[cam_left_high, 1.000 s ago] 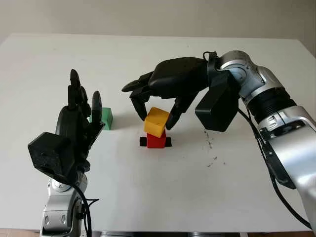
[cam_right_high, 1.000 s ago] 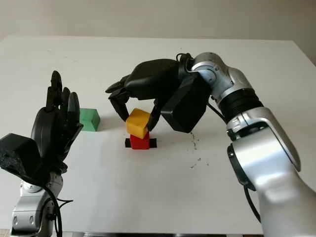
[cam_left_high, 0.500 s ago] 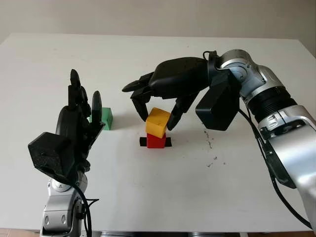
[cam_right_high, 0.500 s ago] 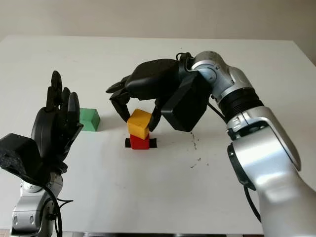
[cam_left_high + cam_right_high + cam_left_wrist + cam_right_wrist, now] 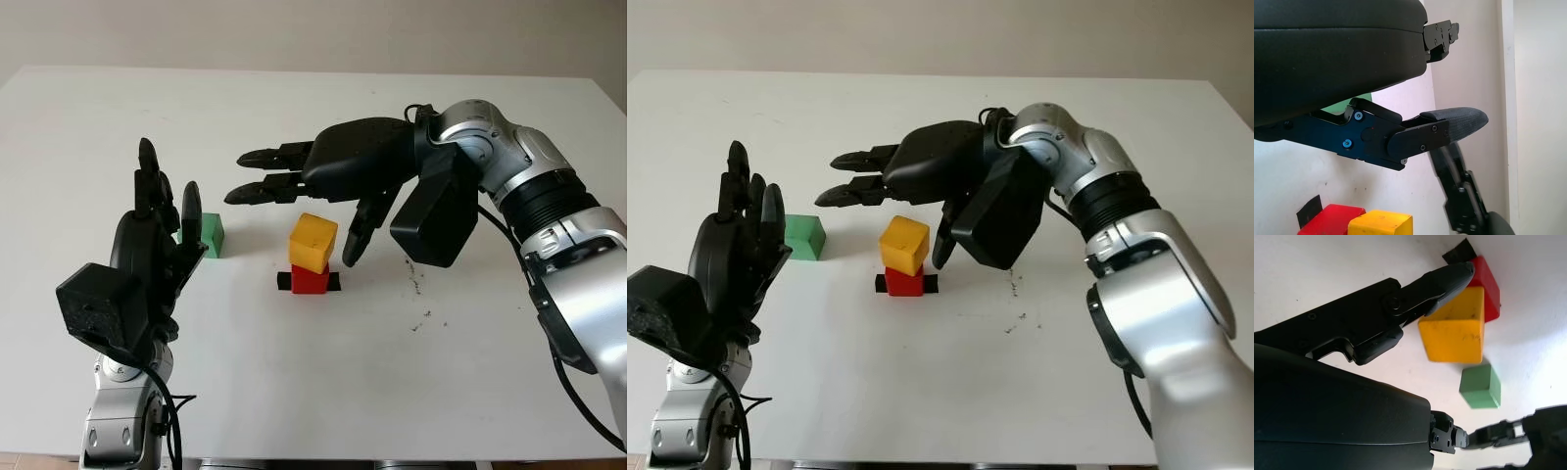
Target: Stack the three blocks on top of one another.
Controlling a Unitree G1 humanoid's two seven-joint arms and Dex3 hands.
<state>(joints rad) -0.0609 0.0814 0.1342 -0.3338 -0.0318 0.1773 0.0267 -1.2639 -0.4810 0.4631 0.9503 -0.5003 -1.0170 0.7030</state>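
White table (image 5: 411,392) carries three blocks: one yellow block (image 5: 313,242) sits on one red block (image 5: 310,280) near the middle, its corners turned slightly off the red one's, and one green block (image 5: 212,235) stands apart toward the left edge. Black tape (image 5: 284,282) lies under the red block. Right hand (image 5: 328,181) hovers over the stack, open, holding nothing. Left hand (image 5: 157,245) is raised just beside the green block, open. The right wrist view shows a fingertip (image 5: 1457,271) close alongside the stack.
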